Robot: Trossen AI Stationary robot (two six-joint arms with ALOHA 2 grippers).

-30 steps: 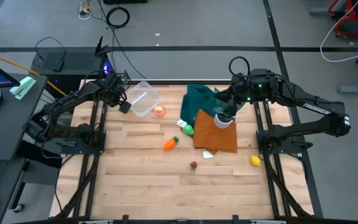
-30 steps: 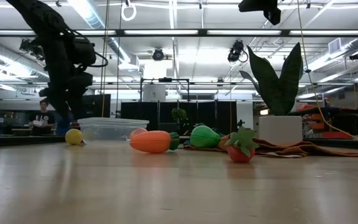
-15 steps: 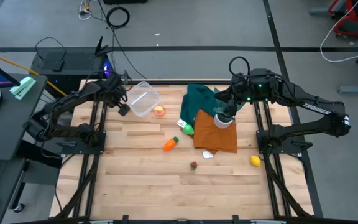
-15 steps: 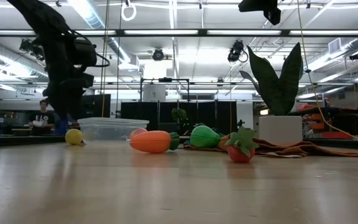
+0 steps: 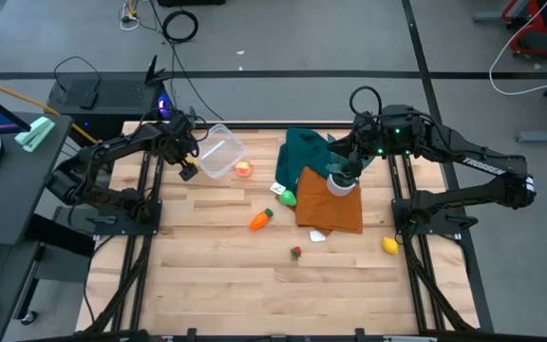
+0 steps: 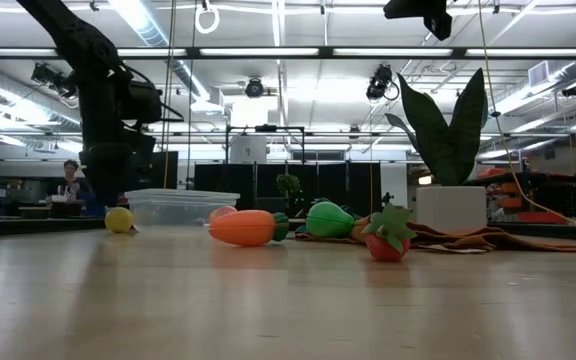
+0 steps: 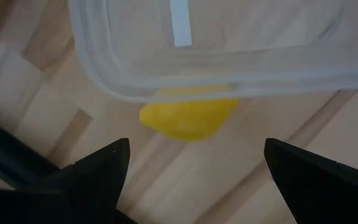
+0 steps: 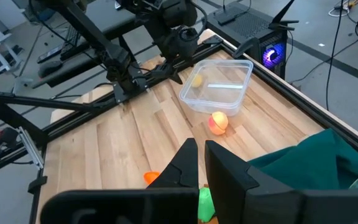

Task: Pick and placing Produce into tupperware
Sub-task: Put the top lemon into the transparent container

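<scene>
- Tupperware point(image 5: 220, 152): clear tub, set at the far left of the desk point(image 5: 216, 266), just beside the left arm. In the left wrist view a yellow piece point(image 7: 188, 115) is seen by the tub's rim; whether it lies inside or just under the edge can't be told from that view alone. Low view shows it outside, just beside the tub.
- Left pincer point(image 5: 187, 163): fingers spread wide, nothing held, poised at the tub's near-left corner.
- Right pincer point(image 8: 199, 163): fingers pressed together, empty, parked over the green and orange cloths point(image 5: 326, 195) by the potted plant point(image 6: 451, 150).
- Other produce on the desk: peach point(image 5: 244, 169) touching or just beside the tub; green piece point(image 5: 287, 198) at the cloth edge; carrot point(image 5: 259, 220) mid-desk; red berry point(image 5: 296, 253) nearer the front; second yellow piece point(image 5: 389, 245) at the right, well apart from the tub.
- Step judged: left pincer coming down to pick up the yellow piece by the tub; pieces not yet placed.
- Next move prob.: left pincer closed on the yellow piece beside the tub; care needed so the tub isn't nudged.
</scene>
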